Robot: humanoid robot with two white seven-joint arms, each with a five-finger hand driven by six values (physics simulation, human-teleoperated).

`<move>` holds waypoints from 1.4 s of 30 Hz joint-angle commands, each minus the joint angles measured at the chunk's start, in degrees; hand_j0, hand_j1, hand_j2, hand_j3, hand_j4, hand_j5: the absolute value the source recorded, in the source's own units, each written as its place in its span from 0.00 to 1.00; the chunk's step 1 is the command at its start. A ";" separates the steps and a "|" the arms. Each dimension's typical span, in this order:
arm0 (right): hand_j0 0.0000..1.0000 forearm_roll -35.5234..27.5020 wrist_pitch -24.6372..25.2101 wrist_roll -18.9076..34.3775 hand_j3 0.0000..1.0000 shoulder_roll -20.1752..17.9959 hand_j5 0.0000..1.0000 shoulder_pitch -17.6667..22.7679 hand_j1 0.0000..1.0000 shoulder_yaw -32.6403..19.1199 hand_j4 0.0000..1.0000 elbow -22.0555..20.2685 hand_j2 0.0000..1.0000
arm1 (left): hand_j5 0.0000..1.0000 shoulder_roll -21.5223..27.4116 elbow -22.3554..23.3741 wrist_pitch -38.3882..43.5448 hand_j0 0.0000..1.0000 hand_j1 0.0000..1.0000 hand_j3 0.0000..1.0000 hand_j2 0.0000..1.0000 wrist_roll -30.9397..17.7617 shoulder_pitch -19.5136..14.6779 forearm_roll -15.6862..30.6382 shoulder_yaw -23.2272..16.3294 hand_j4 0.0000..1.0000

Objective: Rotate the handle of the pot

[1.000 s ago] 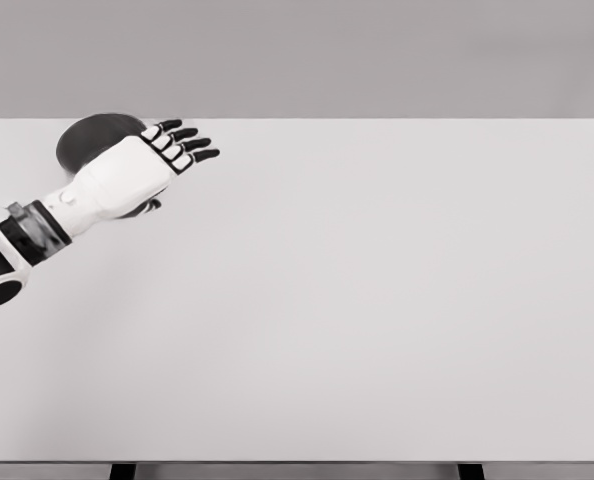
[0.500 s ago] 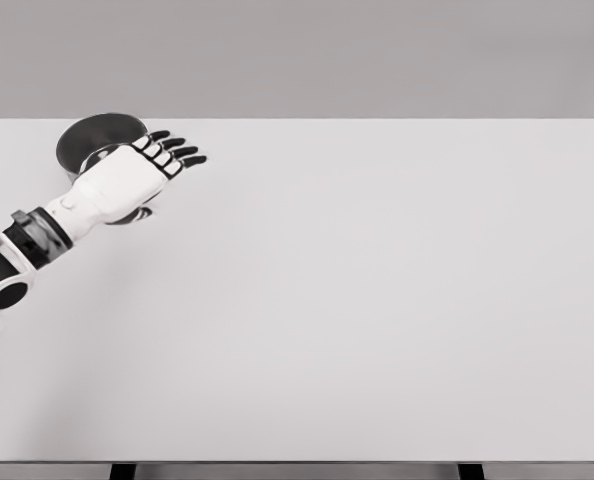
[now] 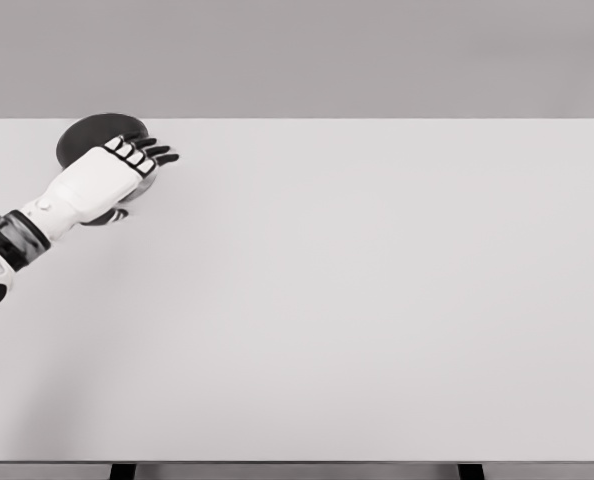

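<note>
Dark metal at the far left corner of the table [image 3: 377, 300] is our pot [image 3: 89, 137], only its back rim showing, since our left hand [image 3: 102, 180] lies over it from the near side. The fingers [image 3: 142, 152] reach out straight and a little apart over the pot's right edge, clamped on nothing that we can see. The handle itself is hidden — we cannot tell which way it points or whether the palm touches it. So we judge the step in hand to be finding a hold, and doing it well means lowering gently, curling the fingers round the handle rather than the rim, and turning about the pot's centre so it spins in place — not skidding toward the table's near edges. Our right arm is out of view.
</note>
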 commanded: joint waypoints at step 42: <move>1.00 -0.03 0.00 0.01 1.00 0.00 1.00 0.00 1.00 -0.01 1.00 0.00 1.00 | 1.00 6.06 6.43 0.03 1.00 1.00 1.00 1.00 0.27 1.14 0.20 8.55 1.00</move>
